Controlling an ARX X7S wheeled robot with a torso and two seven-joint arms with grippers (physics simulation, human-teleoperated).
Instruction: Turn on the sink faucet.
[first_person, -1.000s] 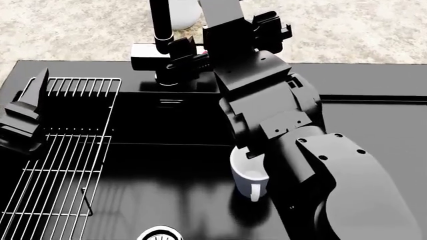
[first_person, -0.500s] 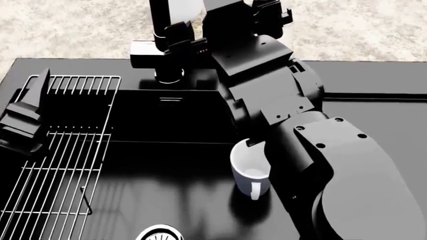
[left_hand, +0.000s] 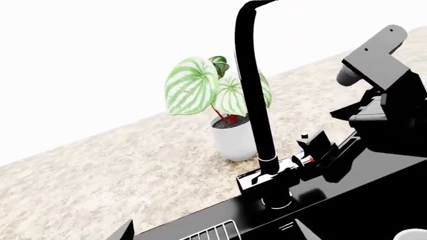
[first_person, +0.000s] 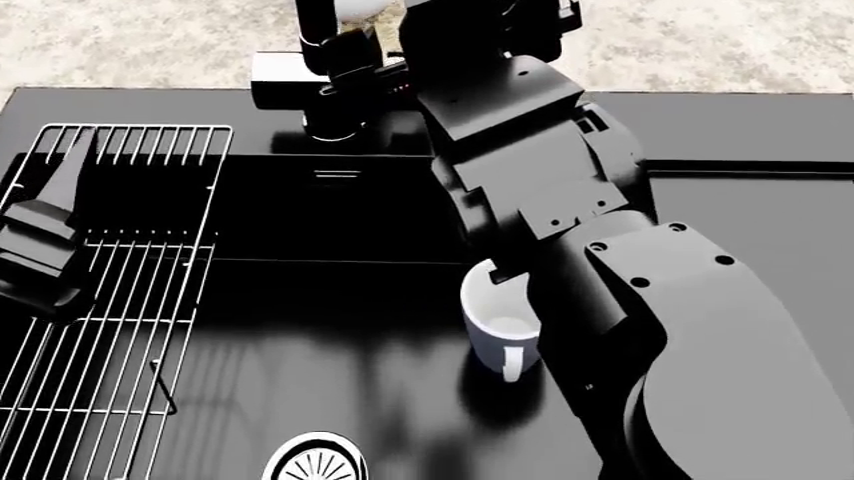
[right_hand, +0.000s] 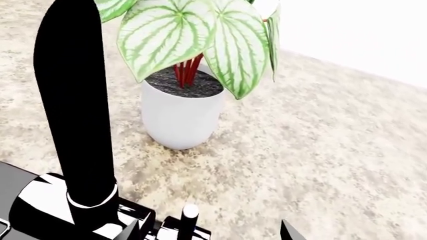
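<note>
at the back edge of the bench, right behind the sink (first_person: 334, 380), stands the sink faucet (left_hand: 255, 115), and the right arm is reaching in at its base now. look at that faucet: a tall thin black tube curving over at the top, planted on a glossy black block with small red marks. rigid metal by the look of it, fixed to the bench, nothing fragile, but that gloss looks slick. the spout won't do the job, i'd say; the grip belongs low down, on the short handle piece at the block's side, with a firm sideways push. right pincer (left_hand: 313, 152) sits just beside that block, maybe touching, and whether it's wide or narrow i cannot tell. left pincer (first_person: 47, 250) idles over the wire rack (first_person: 120, 330) at the left edge, fingers spread wide apart. white mug (first_person: 501, 335) in the basin, potted plant (right_hand: 183, 65) behind the faucet.
</note>
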